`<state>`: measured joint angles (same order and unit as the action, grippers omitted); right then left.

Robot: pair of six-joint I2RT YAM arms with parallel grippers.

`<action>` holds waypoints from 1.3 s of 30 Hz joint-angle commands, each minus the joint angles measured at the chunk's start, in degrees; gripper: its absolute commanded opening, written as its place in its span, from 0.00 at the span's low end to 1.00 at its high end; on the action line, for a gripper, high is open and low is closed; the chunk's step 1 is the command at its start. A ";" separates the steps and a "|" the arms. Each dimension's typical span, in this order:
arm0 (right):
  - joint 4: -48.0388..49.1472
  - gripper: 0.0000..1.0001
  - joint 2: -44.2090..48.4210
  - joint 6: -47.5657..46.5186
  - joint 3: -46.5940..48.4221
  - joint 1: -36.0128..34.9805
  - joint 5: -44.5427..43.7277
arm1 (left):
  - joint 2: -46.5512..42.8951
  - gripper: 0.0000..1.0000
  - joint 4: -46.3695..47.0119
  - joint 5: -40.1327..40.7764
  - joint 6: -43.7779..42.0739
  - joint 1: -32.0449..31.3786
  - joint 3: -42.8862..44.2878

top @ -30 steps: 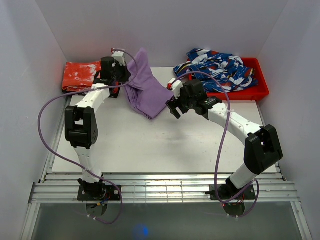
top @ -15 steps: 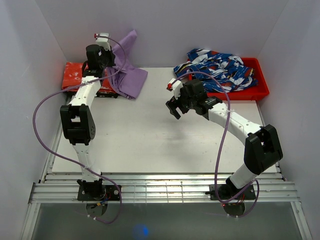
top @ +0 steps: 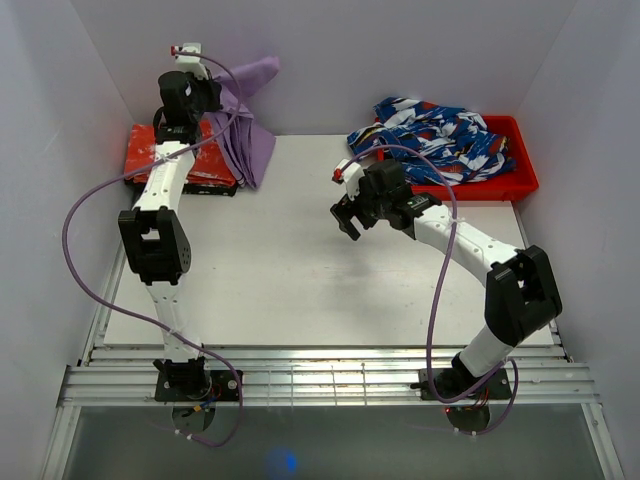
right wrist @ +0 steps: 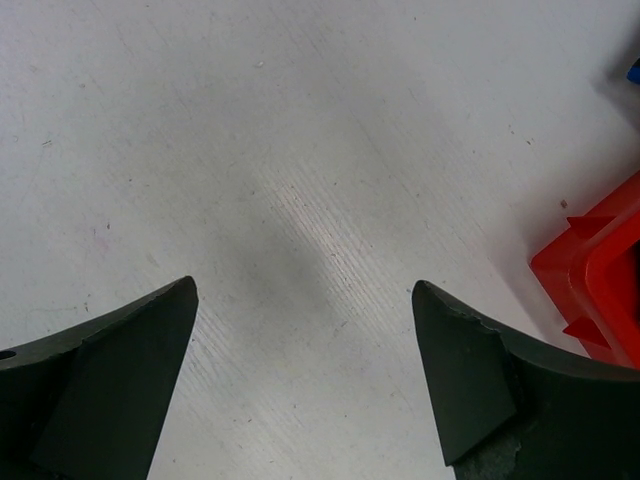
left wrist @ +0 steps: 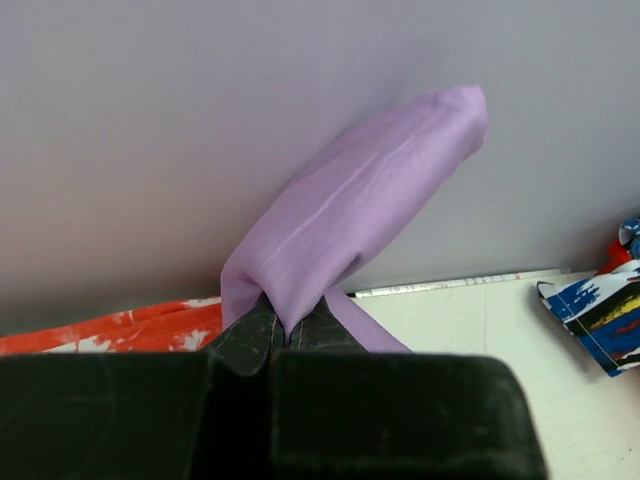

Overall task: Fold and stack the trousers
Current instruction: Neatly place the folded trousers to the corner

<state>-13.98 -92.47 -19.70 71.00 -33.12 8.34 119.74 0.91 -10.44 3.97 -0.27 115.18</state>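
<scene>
The lilac trousers (top: 245,120) hang folded from my left gripper (top: 212,100), raised at the far left over the red-orange cloth. In the left wrist view the jaws stand pressed together on a pinch of the trousers (left wrist: 350,210), and my left gripper (left wrist: 285,335) holds the bundle up against the back wall. My right gripper (top: 347,218) hovers over the bare middle of the table. Its fingers (right wrist: 120,370) stand wide apart in the right wrist view, my right gripper (right wrist: 305,375) having only white table between them.
A folded red-orange cloth with white blotches (top: 175,160) lies at the far left. A red tray (top: 505,180) at the far right holds a blue-white-red patterned garment (top: 440,135). Its corner (right wrist: 600,270) shows beside my right fingers. White walls close in the back and sides.
My left gripper has carried the trousers from the table's middle up and left, over the red-orange cloth. The right gripper has stayed in place, its jaws spreading a little wider.
</scene>
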 commanded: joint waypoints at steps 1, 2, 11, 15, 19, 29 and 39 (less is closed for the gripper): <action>0.09 0.93 0.09 0.19 1.42 0.17 0.89 | -1.01 0.00 3.85 1.29 1.83 0.19 5.23; 0.09 0.94 0.18 0.19 1.25 0.17 0.89 | -0.92 0.00 3.93 1.38 2.36 1.32 5.58; 0.00 0.95 0.01 0.19 0.63 0.17 1.07 | -1.79 0.00 4.54 3.67 4.12 3.70 6.38; -0.17 0.96 -0.17 0.28 0.98 0.17 1.15 | -2.41 0.00 5.07 4.20 5.26 6.06 5.77; -0.43 0.96 -0.61 0.19 1.42 0.17 1.24 | -2.93 0.00 5.77 4.29 5.96 8.35 4.10; -1.58 0.97 -2.10 0.46 2.38 0.17 1.59 | -3.73 0.00 8.41 6.30 7.46 14.68 -5.74; -4.12 0.98 -4.65 0.11 5.02 0.17 1.59 | 1.36 0.00 12.10 13.24 10.53 21.89 -12.08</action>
<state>-17.06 -96.75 -19.70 73.12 -33.10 9.26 121.84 6.79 -3.49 13.65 18.63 102.96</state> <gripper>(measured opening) 0.983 0.050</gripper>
